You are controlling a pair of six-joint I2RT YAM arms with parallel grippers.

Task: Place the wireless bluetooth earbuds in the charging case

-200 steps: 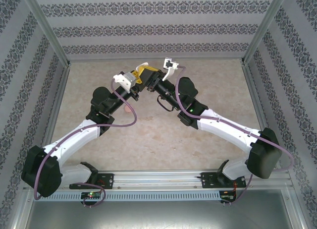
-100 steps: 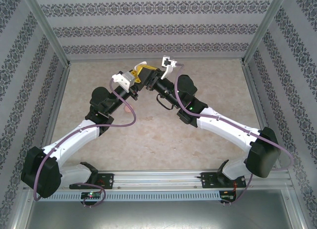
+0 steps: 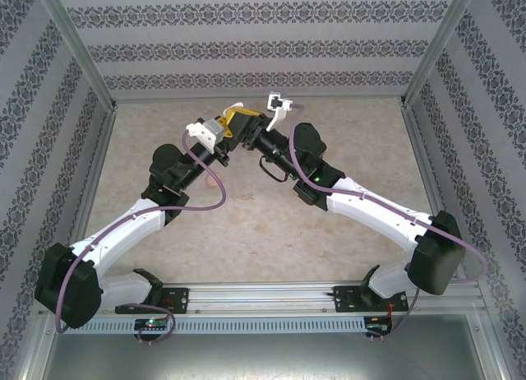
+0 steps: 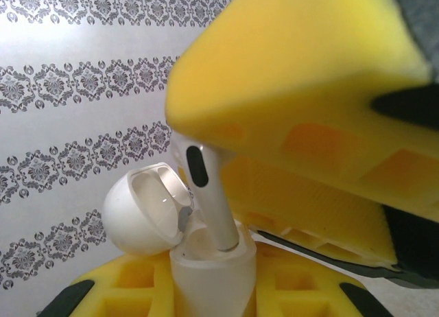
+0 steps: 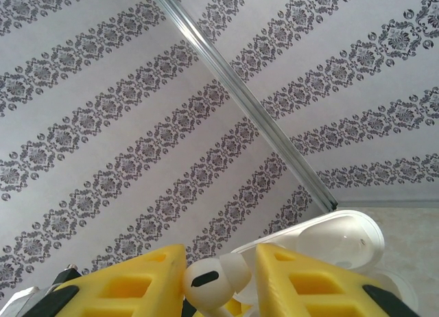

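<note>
A white charging case (image 4: 209,269) stands upright with its lid (image 4: 147,207) swung open to the left. My left gripper (image 4: 209,293) is shut on its body, with yellow fingers (image 4: 103,289) on either side. A white earbud (image 5: 212,279) sits between the yellow fingers (image 5: 130,289) of my right gripper (image 5: 216,276), which is partly open around its head. The earbud's stem (image 4: 214,207) slants down, and its end is in a slot of the case. In the top view the left gripper (image 3: 230,123) and right gripper (image 3: 246,132) meet above the back middle of the table. The other earbuds are out of view.
The beige table (image 3: 271,232) is enclosed by patterned walls (image 3: 263,51) and a metal frame. A small pinkish thing (image 3: 211,182) lies on the table right beside the left arm's forearm.
The right gripper has edged slightly toward the back with the earbud. The left arm and the case have stayed put.
</note>
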